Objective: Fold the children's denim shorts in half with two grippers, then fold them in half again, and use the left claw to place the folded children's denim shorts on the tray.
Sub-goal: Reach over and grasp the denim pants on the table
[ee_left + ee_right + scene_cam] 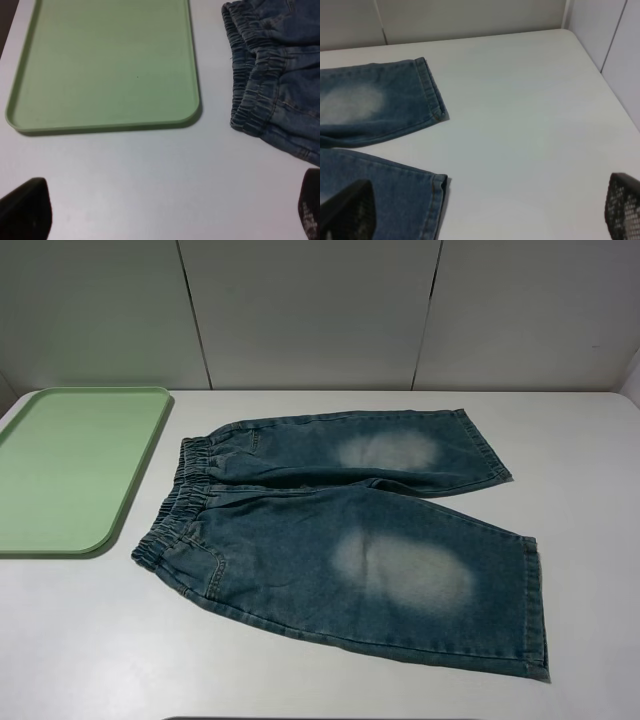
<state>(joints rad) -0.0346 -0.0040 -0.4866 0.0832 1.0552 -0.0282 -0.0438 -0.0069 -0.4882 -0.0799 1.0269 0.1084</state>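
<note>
Left hand (167,210): wide, nothing in it. Both black fingers (25,210) sit at the far edges of its wrist view, with only bare counter (150,170) between them. Ahead of it are a rounded corner of the tray (100,65) and the gathered waistband (250,75) of the shorts (285,60), with a strip of counter separating the two.

Right hand (485,212): also wide, nothing in it. Mesh-textured pads (625,207) show at the picture edges. One finger shows in front of the near leg's hem; can't tell if it touches the denim. The far leg's hem (432,95) lies flat on the counter (530,125) further out.

High view: shorts (330,530) lie flat and unfolded mid-counter, waistband (180,505) at 9 o'clock, leg hems at 3 to 4 o'clock. One leg is on the 12 o'clock side, the bigger-looking one on the 6 o'clock side. They lie against each other near the waist and spread apart toward the hems. There's a pale oval patch on each leg (388,450) (400,570).

Tray (70,470): pale green, low rim, at 9 to 10 o'clock from the shorts, running off the picture's edge. It's near the waistband but apart from it, with bare white counter (580,460) between. Nothing on it.

Grey wall panels (310,310) stand along the counter's 12 o'clock edge.
</note>
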